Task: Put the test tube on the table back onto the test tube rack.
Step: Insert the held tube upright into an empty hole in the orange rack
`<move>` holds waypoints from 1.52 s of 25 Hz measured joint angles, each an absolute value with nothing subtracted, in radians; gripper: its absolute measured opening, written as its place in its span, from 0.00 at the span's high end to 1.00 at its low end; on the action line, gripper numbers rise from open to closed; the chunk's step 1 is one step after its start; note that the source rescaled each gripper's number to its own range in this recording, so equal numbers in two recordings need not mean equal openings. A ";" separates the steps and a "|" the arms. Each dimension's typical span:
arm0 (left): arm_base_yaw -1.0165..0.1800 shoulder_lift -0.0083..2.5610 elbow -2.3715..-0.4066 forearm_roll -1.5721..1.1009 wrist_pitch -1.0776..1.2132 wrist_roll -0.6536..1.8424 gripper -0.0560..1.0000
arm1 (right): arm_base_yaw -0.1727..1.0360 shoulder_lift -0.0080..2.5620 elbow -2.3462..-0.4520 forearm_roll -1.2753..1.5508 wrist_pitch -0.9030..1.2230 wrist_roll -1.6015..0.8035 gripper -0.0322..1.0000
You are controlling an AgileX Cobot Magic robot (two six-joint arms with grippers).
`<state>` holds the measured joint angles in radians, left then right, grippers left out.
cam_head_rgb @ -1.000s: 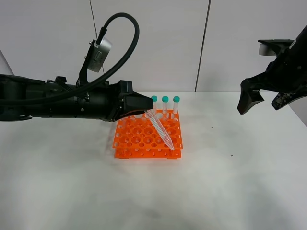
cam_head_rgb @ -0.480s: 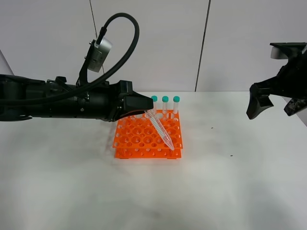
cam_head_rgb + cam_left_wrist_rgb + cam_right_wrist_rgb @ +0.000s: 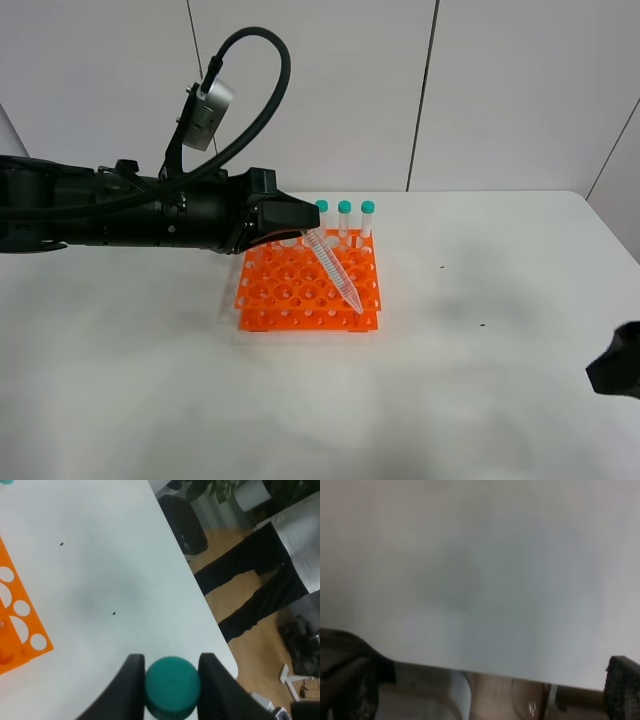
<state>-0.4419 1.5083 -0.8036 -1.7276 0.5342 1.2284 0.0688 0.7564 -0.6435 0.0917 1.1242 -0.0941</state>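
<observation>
One left pincer [image 3: 308,228], arm [image 3: 150,215] stretched level, grips the tilted test tube [image 3: 337,272].

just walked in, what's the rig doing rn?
The left tool is shut on the teal cap of a test tube. It holds the tube tilted, tip down at the front-right holes of the orange rack. The tube is not upright, and I cannot tell whether the tip is in a hole. Three other tubes stand in the back row. The right tool is off by the right edge of the table, looking open and empty.
</observation>
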 joint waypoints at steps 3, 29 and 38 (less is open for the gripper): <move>-0.442 1.508 -0.804 -1.728 0.534 1.228 0.95 | 0.069 0.527 -0.534 0.092 1.074 -0.093 0.00; -0.442 1.414 -0.805 -1.701 0.534 1.168 0.95 | 0.069 -0.006 -0.490 0.036 1.034 -0.009 0.00; -0.442 1.184 -0.807 -1.458 0.476 1.026 0.95 | 0.069 -0.006 -0.490 0.036 1.034 -0.008 0.00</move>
<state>-0.4419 1.1836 -0.8067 -1.4578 0.4756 1.0262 0.0688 -0.0058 -0.4897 0.0357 1.0336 -0.0080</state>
